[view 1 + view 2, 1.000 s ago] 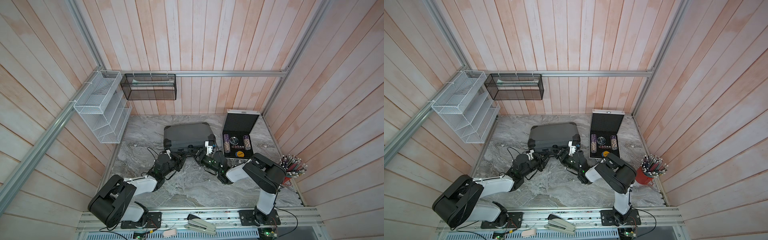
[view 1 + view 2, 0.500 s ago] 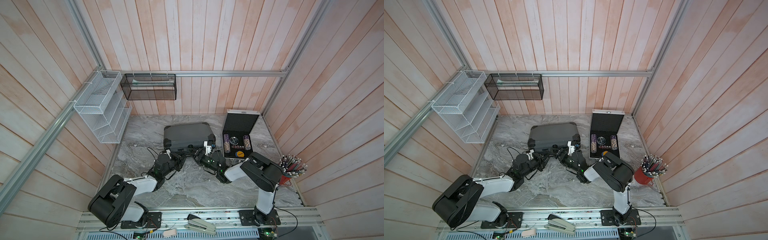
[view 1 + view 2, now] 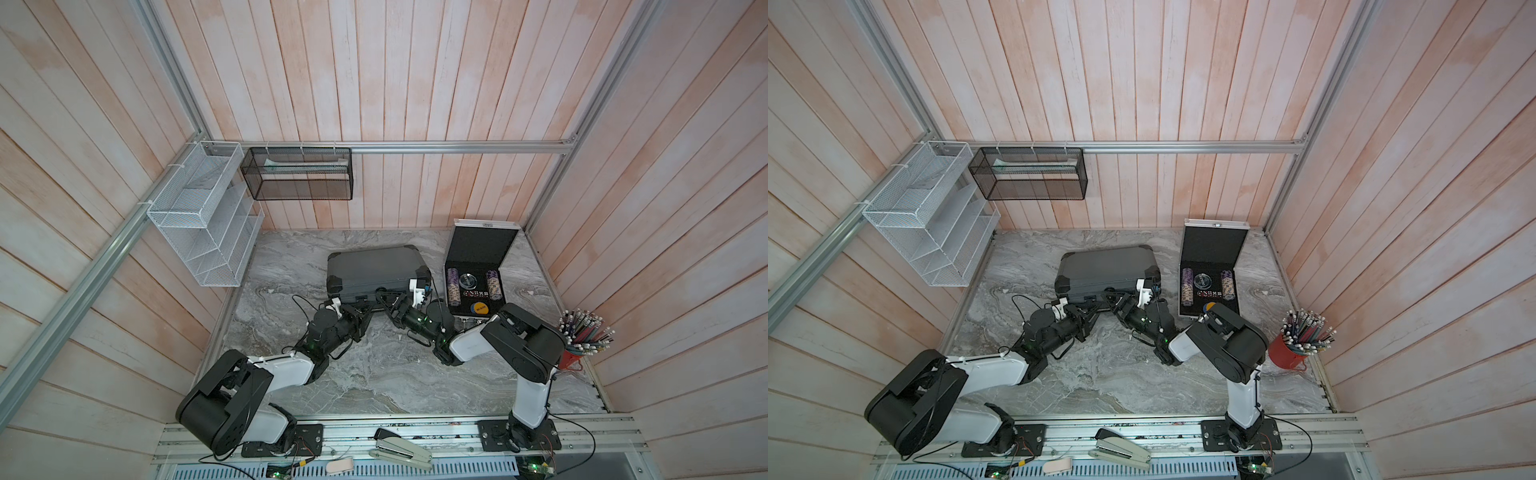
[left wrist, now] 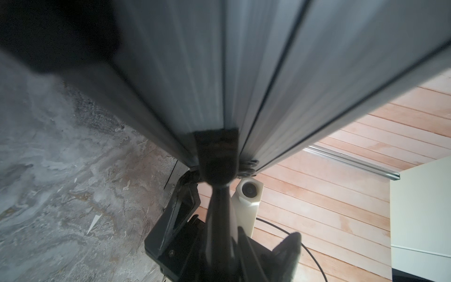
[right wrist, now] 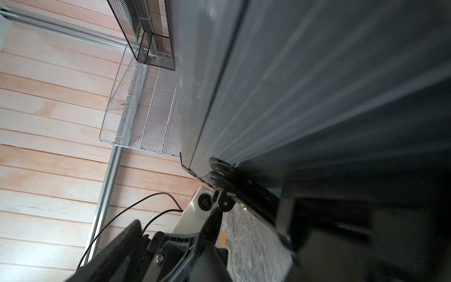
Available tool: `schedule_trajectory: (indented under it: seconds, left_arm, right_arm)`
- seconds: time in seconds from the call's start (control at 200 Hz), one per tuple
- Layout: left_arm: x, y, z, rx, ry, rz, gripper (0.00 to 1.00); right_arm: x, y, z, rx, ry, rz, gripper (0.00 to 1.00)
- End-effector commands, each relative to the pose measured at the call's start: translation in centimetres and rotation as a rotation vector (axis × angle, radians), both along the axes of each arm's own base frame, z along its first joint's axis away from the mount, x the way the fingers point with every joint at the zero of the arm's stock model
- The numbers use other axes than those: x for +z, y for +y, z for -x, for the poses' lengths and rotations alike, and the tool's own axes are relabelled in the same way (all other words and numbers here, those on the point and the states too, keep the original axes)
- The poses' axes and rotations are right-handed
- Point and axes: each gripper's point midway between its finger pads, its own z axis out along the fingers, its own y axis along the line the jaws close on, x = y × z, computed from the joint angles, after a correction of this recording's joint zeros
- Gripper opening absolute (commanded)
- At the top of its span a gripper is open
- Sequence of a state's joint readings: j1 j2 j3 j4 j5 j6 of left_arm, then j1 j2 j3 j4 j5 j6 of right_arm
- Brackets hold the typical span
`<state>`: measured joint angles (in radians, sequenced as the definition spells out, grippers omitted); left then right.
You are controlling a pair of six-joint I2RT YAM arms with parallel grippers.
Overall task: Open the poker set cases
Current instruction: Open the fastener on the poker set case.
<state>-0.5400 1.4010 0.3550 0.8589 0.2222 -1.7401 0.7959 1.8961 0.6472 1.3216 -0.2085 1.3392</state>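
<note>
The closed left hand (image 3: 365, 311) and wide-spread right hand (image 3: 388, 296) meet at the shut dark case's (image 3: 374, 268) front, likely for its latches; the silver case (image 3: 482, 249) stands open.

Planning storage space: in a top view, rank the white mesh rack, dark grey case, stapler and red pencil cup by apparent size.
1. white mesh rack, though it hangs higher, nearer the camera
2. dark grey case
3. stapler and red pencil cup: about alike, not ranked
</note>
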Motion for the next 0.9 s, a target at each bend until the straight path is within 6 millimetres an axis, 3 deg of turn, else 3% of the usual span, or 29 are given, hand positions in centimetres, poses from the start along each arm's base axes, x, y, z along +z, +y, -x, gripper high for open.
schedule_trajectory:
  seconds: [0.0,0.36,0.895]
  left_arm:
    - [6.8,-1.4,0.7,-0.07,-0.246,0.121,0.05]
    - [4.0,-1.3,0.7,-0.062,-0.18,0.114,0.04]
    - [3.3,-1.4,0.7,-0.067,-0.162,0.121,0.03]
  right_arm:
    - [2.3,-0.3,0.1,0.006,-0.06,-0.089,0.93]
    - [6.9,-0.5,0.9,0.033,-0.126,-0.198,0.87]
    - [9.5,-1.2,1.2,0.043,-0.126,-0.32,0.84]
